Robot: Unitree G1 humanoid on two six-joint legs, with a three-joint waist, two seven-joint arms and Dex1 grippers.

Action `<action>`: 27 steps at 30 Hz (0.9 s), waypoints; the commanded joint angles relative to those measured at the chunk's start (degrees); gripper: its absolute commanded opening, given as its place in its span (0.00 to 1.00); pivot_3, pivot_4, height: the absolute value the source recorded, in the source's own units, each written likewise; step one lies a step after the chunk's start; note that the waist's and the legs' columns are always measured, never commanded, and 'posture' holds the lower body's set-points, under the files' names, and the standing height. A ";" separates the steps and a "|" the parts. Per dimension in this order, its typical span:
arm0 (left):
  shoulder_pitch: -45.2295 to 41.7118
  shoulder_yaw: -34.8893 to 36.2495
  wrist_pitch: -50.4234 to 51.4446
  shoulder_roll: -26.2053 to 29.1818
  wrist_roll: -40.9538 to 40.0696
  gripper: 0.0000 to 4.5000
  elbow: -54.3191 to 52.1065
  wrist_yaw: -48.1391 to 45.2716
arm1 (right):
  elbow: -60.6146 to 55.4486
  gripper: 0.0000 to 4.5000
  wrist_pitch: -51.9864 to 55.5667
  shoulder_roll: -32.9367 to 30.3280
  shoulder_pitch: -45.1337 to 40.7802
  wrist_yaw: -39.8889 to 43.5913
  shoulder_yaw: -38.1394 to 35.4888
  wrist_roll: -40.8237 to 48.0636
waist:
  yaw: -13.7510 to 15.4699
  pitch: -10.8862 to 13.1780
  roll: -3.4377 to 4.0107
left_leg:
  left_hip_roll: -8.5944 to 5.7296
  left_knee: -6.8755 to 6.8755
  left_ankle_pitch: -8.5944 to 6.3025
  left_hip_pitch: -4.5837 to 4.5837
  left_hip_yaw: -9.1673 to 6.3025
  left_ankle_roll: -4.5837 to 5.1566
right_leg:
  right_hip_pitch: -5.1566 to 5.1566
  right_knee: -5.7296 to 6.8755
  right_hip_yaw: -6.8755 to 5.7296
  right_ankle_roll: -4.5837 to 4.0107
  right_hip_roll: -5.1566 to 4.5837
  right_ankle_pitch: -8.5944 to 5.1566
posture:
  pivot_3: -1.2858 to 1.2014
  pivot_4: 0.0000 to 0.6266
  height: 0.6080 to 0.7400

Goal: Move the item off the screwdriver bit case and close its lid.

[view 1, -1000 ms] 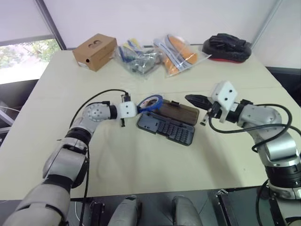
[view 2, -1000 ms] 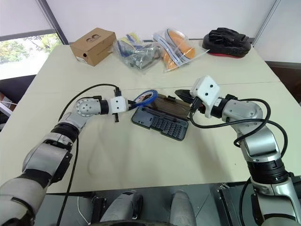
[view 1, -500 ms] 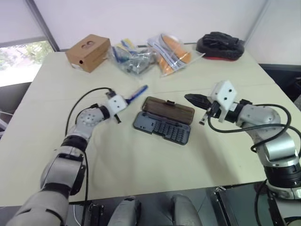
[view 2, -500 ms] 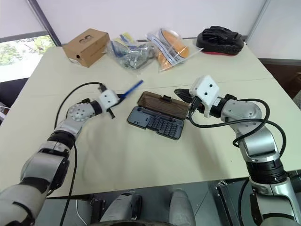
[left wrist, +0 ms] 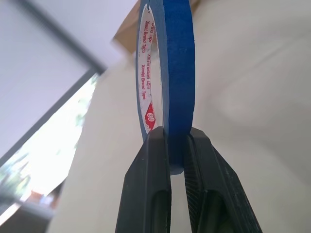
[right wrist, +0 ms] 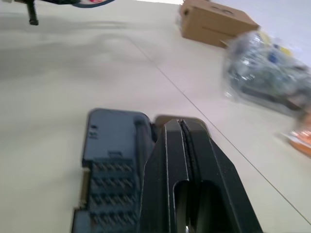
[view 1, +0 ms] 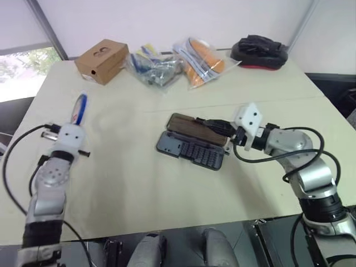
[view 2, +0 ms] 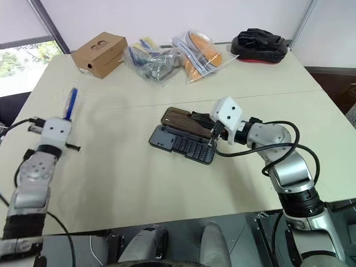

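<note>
The blue roll of tape [view 1: 81, 105] stands on edge in the air over the table's left side, and my left gripper [left wrist: 176, 138] is shut on its rim. The dark grey-blue screwdriver bit case [view 1: 192, 150] lies open at the table's middle, rows of bits showing. Its smoky brown lid [view 1: 186, 125] lies flat behind it. My right gripper [view 1: 210, 124] is shut with nothing in it. Its tips hang over the lid's right half, and I cannot tell if they touch. In the right wrist view the shut fingers [right wrist: 167, 160] point over the case [right wrist: 112, 145].
A brown cardboard box [view 1: 105, 60] sits at the back left. Two clear bags of small parts [view 1: 156, 68] and orange items [view 1: 204, 58] lie at the back middle. A black object on a red base [view 1: 261, 53] rests at the back right.
My left arm has swung far to the left, carrying the tape away from the case. The right gripper has slid left over the lid.
</note>
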 commanded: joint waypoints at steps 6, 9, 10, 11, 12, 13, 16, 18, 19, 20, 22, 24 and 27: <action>6.24 5.64 4.56 0.19 1.37 0.00 0.89 4.85 | 2.45 0.00 -3.22 1.84 -3.67 2.59 1.59 -0.56 | 1.44 0.00 -0.01 | -0.01 0.04 0.03 0.00 -0.05 -0.05 | 0.05 -0.02 -0.04 -0.02 0.00 0.00 | 0.52 0.24 1.00; 5.33 5.74 3.36 0.84 -0.05 0.26 4.48 4.38 | 2.39 0.00 -3.30 1.90 -3.77 2.84 1.52 -0.65 | 1.51 0.00 -0.02 | -0.01 0.05 0.03 0.00 -0.04 -0.06 | 0.05 -0.01 -0.04 -0.03 0.00 0.00 | 0.52 0.24 1.00; 5.11 5.69 3.05 0.97 -0.53 0.38 5.25 4.18 | 2.24 0.00 -3.32 1.86 -3.66 2.89 1.43 -0.68 | 1.46 -0.01 -0.02 | -0.01 0.04 0.03 0.00 -0.04 -0.06 | 0.04 -0.01 -0.03 -0.03 0.00 0.01 | 0.52 0.24 1.00; 4.67 5.91 3.17 0.78 -1.49 0.48 5.88 3.95 | 2.14 0.00 -3.30 1.78 -3.59 2.88 1.30 -0.77 | 1.39 -0.01 -0.02 | -0.01 0.04 0.03 0.00 -0.04 -0.06 | 0.04 -0.01 -0.03 -0.03 0.00 0.01 | 0.52 0.24 1.00; 4.36 6.04 3.13 0.69 -2.23 0.58 6.34 3.85 | 2.01 0.00 -3.29 1.68 -3.46 2.85 1.14 -0.86 | 1.42 -0.01 -0.02 | 0.00 0.04 0.03 0.00 -0.03 -0.07 | 0.03 -0.01 -0.03 -0.03 0.00 0.01 | 0.52 0.24 1.00; 4.13 5.94 2.91 0.79 -2.40 0.71 6.69 3.96 | 1.90 0.00 -3.27 1.59 -3.37 2.76 1.01 -0.96 | 1.50 -0.01 -0.01 | 0.02 0.04 0.03 0.00 -0.04 -0.07 | 0.03 0.00 -0.04 -0.03 0.00 0.01 | 0.52 0.24 1.00; 3.21 5.74 2.17 0.61 -3.40 0.99 6.58 3.78 | 1.47 0.00 -3.00 1.45 -3.07 2.44 0.62 -0.97 | 1.53 -0.01 0.00 | 0.02 0.04 0.04 0.01 -0.03 -0.08 | 0.03 0.01 -0.03 -0.04 0.00 0.01 | 0.52 0.24 1.00; 2.64 5.63 1.70 0.08 -4.64 0.99 4.87 3.09 | 1.25 0.00 -2.85 1.35 -2.86 2.28 0.45 -0.94 | 1.53 -0.02 0.00 | 0.01 0.04 0.04 0.01 -0.03 -0.08 | 0.03 0.01 -0.03 -0.04 -0.01 0.01 | 0.52 0.24 1.00; 2.37 5.65 1.21 -0.22 -5.42 0.99 3.87 2.73 | 1.15 0.00 -2.78 1.28 -2.75 2.20 0.38 -0.95 | 1.51 -0.02 0.00 | 0.01 0.04 0.04 0.01 -0.03 -0.08 | 0.03 0.01 -0.04 -0.04 -0.01 0.01 | 0.52 0.24 1.00; 2.37 5.24 1.04 -0.09 -5.18 0.99 2.21 2.55 | 1.00 0.00 -2.69 1.16 -2.58 2.16 0.27 -0.93 | 1.50 -0.01 -0.01 | 0.01 0.04 0.04 0.00 -0.03 -0.08 | 0.03 0.01 -0.04 -0.04 -0.01 0.01 | 0.52 0.24 1.00; 1.38 5.36 2.00 -0.89 -5.97 0.99 -1.87 2.81 | 0.90 0.00 -2.54 0.89 -2.28 2.11 -0.06 -0.92 | 1.46 -0.01 -0.02 | 0.02 0.04 0.04 0.00 -0.04 -0.08 | 0.03 0.00 -0.04 -0.04 0.00 0.01 | 0.52 0.24 1.00; -0.67 5.40 4.37 -1.70 -6.79 0.99 -6.40 3.08 | 0.98 0.00 -2.49 0.63 -2.08 2.01 -0.39 -1.03 | 1.55 -0.02 -0.03 | 0.02 0.04 0.04 0.00 -0.04 -0.09 | 0.03 0.00 -0.04 -0.04 0.00 0.02 | 0.52 0.24 1.00; -4.15 4.09 7.53 -2.75 -7.79 0.99 -11.30 2.62 | 1.36 0.00 -2.53 0.31 -2.13 1.98 -0.80 -1.06 | 1.43 -0.02 -0.03 | 0.02 0.05 0.04 -0.01 -0.03 -0.09 | 0.04 0.00 -0.04 -0.05 0.00 0.02 | 0.52 0.24 1.00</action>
